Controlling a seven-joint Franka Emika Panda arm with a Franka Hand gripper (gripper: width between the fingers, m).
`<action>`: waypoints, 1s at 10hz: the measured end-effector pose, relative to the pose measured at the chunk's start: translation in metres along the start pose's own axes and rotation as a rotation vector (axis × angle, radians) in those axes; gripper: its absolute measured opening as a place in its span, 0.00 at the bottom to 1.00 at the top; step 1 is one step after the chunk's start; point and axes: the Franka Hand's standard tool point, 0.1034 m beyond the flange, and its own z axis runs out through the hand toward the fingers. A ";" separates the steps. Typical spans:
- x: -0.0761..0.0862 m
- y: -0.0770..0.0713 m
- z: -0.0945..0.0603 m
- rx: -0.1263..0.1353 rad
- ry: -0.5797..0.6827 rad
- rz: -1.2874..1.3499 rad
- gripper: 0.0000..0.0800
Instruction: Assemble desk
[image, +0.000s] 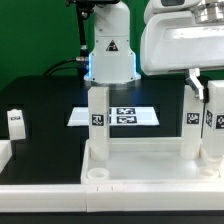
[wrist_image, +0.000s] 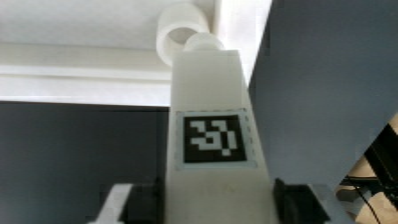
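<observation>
The white desk tabletop (image: 140, 166) lies at the front with a round corner socket (image: 97, 173) showing. One tagged leg (image: 97, 125) stands upright on its left part. Two more legs stand close together at the exterior view's right, one (image: 190, 120) beside the other (image: 213, 128). My gripper (image: 207, 98) comes down over that right pair. In the wrist view it (wrist_image: 214, 206) is shut on a tagged white leg (wrist_image: 214, 120), with dark fingers (wrist_image: 295, 204) pressed to both sides. The leg's far end (wrist_image: 187, 42) is still above the tabletop. Which of the pair I hold is unclear in the exterior view.
A loose tagged leg (image: 15, 122) lies on the black table at the exterior view's left, next to a white border rail (image: 5, 152). The marker board (image: 125, 115) lies behind the tabletop. The robot base (image: 110, 55) stands at the back centre.
</observation>
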 end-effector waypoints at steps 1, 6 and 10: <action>0.001 0.005 0.003 -0.005 -0.003 0.000 0.36; -0.009 0.003 0.015 -0.015 0.037 0.005 0.36; -0.003 0.005 0.017 -0.012 -0.018 0.040 0.36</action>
